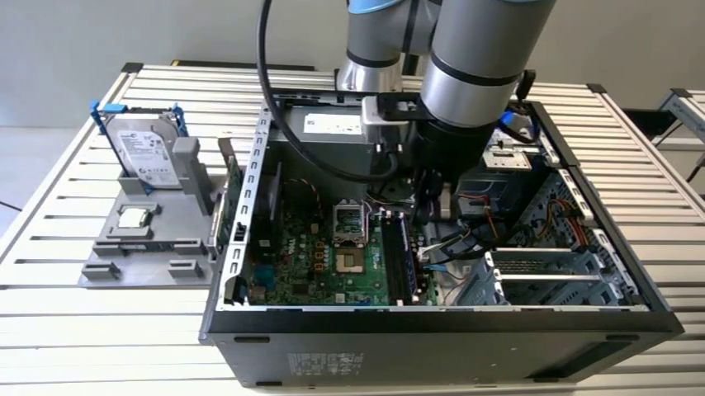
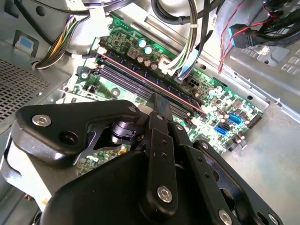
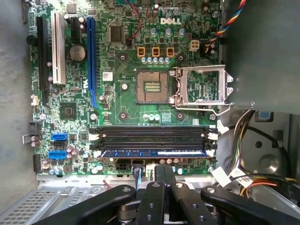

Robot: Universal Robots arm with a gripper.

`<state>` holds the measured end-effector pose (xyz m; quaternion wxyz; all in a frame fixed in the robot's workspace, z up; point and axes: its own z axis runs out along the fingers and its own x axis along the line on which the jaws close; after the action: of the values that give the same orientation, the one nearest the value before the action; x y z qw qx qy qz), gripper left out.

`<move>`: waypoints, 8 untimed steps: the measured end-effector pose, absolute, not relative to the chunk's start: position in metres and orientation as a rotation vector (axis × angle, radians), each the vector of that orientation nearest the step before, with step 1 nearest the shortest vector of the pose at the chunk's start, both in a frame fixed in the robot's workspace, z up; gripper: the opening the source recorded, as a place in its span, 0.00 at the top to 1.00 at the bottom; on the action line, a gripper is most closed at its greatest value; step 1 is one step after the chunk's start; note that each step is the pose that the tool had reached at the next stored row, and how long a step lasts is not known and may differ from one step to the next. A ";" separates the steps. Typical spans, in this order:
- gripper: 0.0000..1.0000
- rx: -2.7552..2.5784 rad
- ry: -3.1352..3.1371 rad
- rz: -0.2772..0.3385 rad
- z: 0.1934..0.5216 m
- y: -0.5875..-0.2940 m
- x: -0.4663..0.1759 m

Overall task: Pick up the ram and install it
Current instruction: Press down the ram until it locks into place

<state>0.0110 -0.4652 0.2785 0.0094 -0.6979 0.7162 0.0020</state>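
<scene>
Grey UR arm [image 1: 474, 58] is reaching down into the open black desktop PC case [image 1: 441, 330], which is lying on a slatted white metal table [image 1: 66, 322]. Black linkage gripper [image 3: 164, 176] is sitting just above the green motherboard [image 3: 122, 101], near the DIMM slots. Fingers [image 3: 169, 174] are looking pressed together w/ nothing between them in both wrist views, i.e. closed and empty.

The ram, a long thin dark stick w/ blue-ish label [image 3: 154, 153], is lying seated in the DIMM slot nearest the gripper, running parallel to the empty black slots [image 3: 154, 136] beside it, white end latches at both ends. In the second wrist view the ram [image 2: 154, 82] is showing as a thin edge along that slot, fingertip just over its middle; can't tell if touching.

CPU socket [image 3: 152, 87] is sitting open, its metal retention frame [image 3: 204, 86] flipped to the side.

In the exterior view, on the left of the case, a grey parts fixture [image 1: 144, 247] is holding a silver hard drive w/ blue clips [image 1: 144, 148] upright and a small square silver processor chip [image 1: 134, 218] flat.
</scene>
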 end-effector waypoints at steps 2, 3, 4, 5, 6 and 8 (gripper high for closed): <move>1.00 -2.179 2.236 0.006 0.280 -0.465 0.011; 1.00 -2.179 2.236 0.006 0.281 -0.465 0.011; 1.00 -2.179 2.237 0.006 0.282 -0.465 0.011; 1.00 -2.179 2.237 0.006 0.283 -0.465 0.011; 1.00 -2.179 2.237 0.006 0.284 -0.465 0.011; 1.00 -2.179 2.237 0.006 0.286 -0.465 0.011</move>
<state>0.0110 -0.4652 0.2865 0.0094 -0.6979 0.7162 0.0020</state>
